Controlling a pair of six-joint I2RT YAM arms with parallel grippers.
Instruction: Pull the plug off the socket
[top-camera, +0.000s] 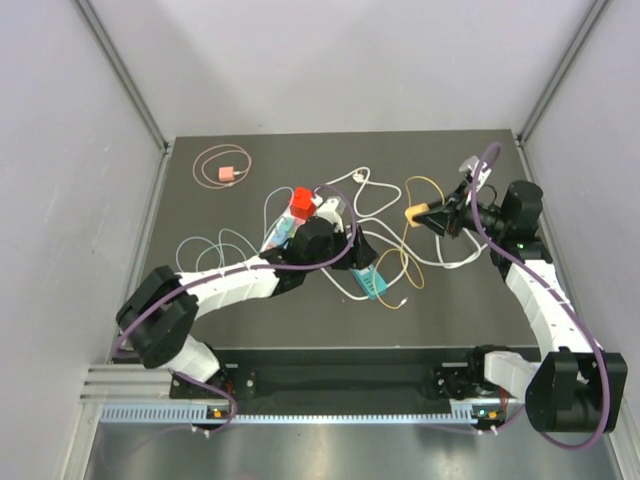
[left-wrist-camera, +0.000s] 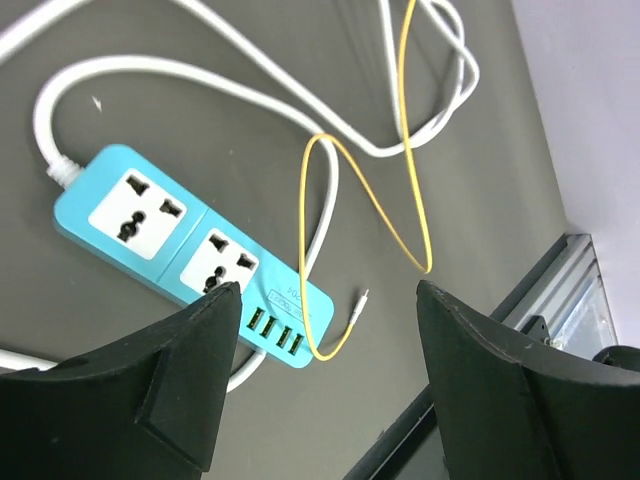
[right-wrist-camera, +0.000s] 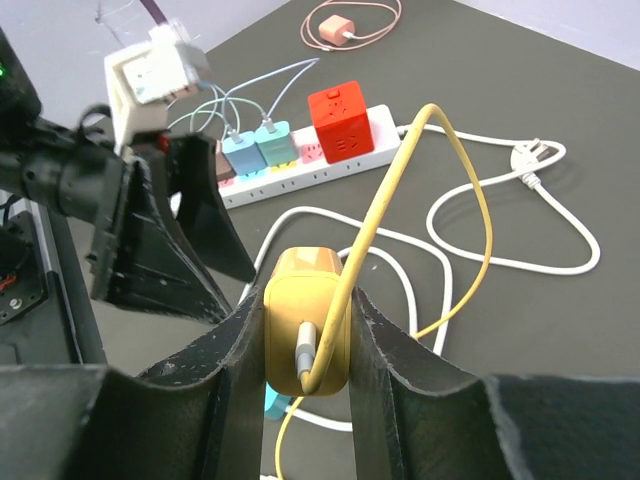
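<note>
1. Site type: a robotics laboratory test cell.
2. Enclosure: plain pale wall panels (top-camera: 80, 200) close off three sides. Bare aluminium corner profiles (top-camera: 120, 70) join them.
3. Work surface: a dark matte tabletop (top-camera: 300, 155) fills the floor of the cell.
4. Equipment: the left arm (top-camera: 230, 285) and the right arm (top-camera: 535, 300) are based at the near edge, beside a slotted metal rail (top-camera: 330, 413).
5. Test items: a white power strip (right-wrist-camera: 330, 165), a blue power strip (left-wrist-camera: 180, 250), a yellow charger (right-wrist-camera: 305, 330) and a pink charger (top-camera: 228, 173) are present among loose cables.
</note>
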